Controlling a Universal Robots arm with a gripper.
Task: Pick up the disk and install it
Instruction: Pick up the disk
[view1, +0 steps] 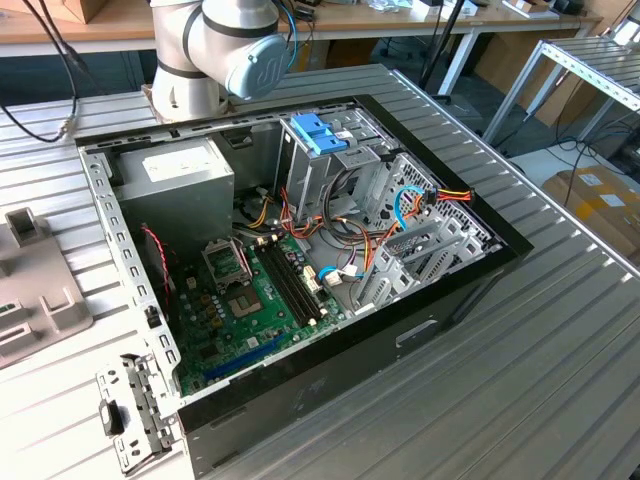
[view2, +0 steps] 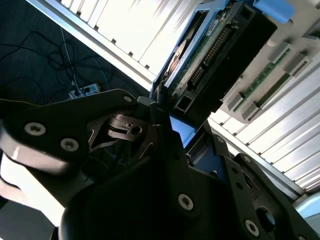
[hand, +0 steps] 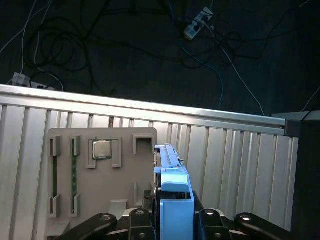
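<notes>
Disk (hand: 173, 192) stands on edge, clamped by its blue rails between the gripper's (hand: 174, 220) narrowed jaws. It is over the ribbed table (hand: 240, 160), just beside the grey tray (hand: 100, 185). The second wrist view shows its circuit board and connector. The grasp looks done; whether it hangs clear of the tray I cannot tell. Installing is left: the disk is out by the tray, not in the open case (view1: 330, 385) or its drive cage (view1: 300, 170).

This looks like a robotics lab or workshop. A robot arm (view1: 215, 50) stands on a ribbed metal table (view1: 560, 330) beside an opened computer case (view1: 300, 250), its boards and wiring bare. Wooden workbenches (view1: 400, 20) line the back, cardboard boxes (view1: 600, 200) sit nearby, and loose cables (hand: 125, 40) trail to a power strip (hand: 197, 22) on the dark floor.
</notes>
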